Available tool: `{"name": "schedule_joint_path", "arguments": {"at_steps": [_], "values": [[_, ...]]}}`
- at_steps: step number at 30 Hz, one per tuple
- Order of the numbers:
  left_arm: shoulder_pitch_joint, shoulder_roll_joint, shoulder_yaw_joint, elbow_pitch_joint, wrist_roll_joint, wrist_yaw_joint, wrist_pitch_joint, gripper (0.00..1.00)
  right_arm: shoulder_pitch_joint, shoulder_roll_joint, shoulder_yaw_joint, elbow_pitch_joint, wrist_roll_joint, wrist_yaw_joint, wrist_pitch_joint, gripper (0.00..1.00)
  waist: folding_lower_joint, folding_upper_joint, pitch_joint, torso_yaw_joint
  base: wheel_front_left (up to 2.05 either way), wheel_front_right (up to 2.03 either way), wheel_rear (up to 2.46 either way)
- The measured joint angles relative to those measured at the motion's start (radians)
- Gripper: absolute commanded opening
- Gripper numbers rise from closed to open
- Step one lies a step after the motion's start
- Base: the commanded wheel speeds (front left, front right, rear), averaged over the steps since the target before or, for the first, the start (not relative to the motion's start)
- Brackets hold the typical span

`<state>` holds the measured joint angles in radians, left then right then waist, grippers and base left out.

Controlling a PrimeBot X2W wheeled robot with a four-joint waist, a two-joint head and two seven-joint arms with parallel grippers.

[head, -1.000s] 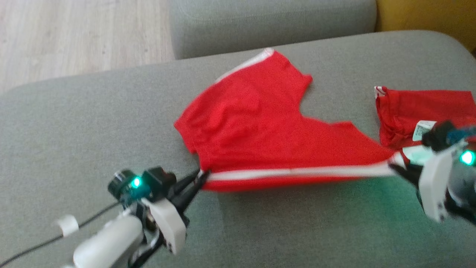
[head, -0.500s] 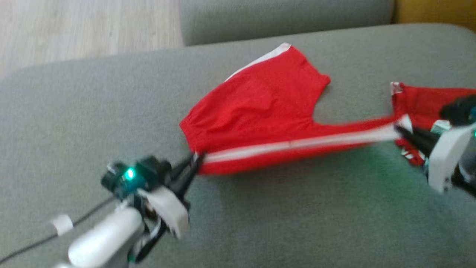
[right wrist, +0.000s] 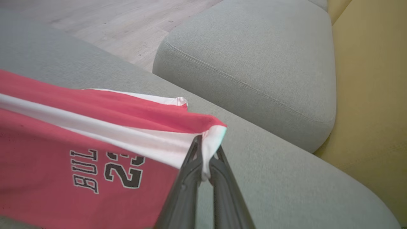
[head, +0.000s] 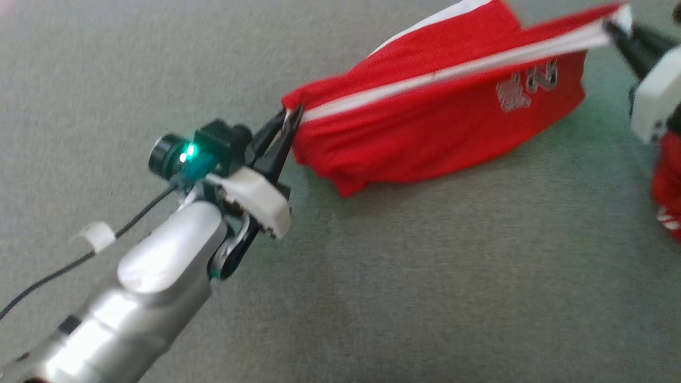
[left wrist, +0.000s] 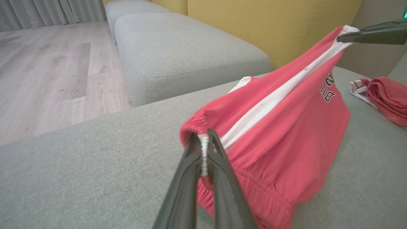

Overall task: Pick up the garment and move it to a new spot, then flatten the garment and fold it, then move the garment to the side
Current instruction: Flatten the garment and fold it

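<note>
1. Both of your grips are tight. The left gripper [head: 290, 118] has its fingers pressed together on the gathered waistband [left wrist: 194, 124] end of the white stripe [head: 452, 72]. The right gripper [head: 612, 26] pinches the stripe's hem end in the same way.
2. A second ago the garment [head: 425, 138] lay spread on the cushion [head: 425, 276], with the stripe low between your fingertips. Now the stripe runs taut from one pair of tips to the other and the cloth hangs below them. The head camera has also swung, so don't read the whole shift as garment travel.
3. The lowest fold looks to be touching the cushion just under and beyond your left fingers. I judge the held edge is being swung over to lay the garment down, so don't lift further; finish the swing and let go.
4. The printed number [right wrist: 108, 173] now faces outward, just below your right fingertips.
5. There is no container to manage here. A second red cloth [left wrist: 388, 95] lies on the cushion past your right fingers, apart from the garment.
</note>
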<state>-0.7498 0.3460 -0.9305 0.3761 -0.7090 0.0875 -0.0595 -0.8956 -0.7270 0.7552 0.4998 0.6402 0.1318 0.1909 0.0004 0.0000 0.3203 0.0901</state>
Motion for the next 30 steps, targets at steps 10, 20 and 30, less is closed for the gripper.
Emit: {"name": "schedule_joint_path", "arguments": {"at_steps": [10,20,30], "values": [[-0.099,-0.094,0.007,0.127,0.005,-0.027,-0.040,0.00,-0.149,0.059,0.020,0.159,-0.094,0.000,0.000,0.00,-0.0003,0.0000,0.121,0.079,0.00,0.00,0.00],[-0.173,-0.148,0.010,0.216,0.007,-0.050,-0.076,0.09,-0.247,0.074,0.073,0.243,-0.096,0.000,-0.035,0.62,-0.0002,0.0000,0.195,0.111,0.00,0.00,0.00],[-0.188,-0.157,0.016,0.298,0.023,-0.016,-0.109,1.00,-0.286,0.089,0.083,0.344,-0.083,0.000,-0.091,1.00,-0.0004,0.0000,0.187,0.118,0.00,0.00,0.00]]}}
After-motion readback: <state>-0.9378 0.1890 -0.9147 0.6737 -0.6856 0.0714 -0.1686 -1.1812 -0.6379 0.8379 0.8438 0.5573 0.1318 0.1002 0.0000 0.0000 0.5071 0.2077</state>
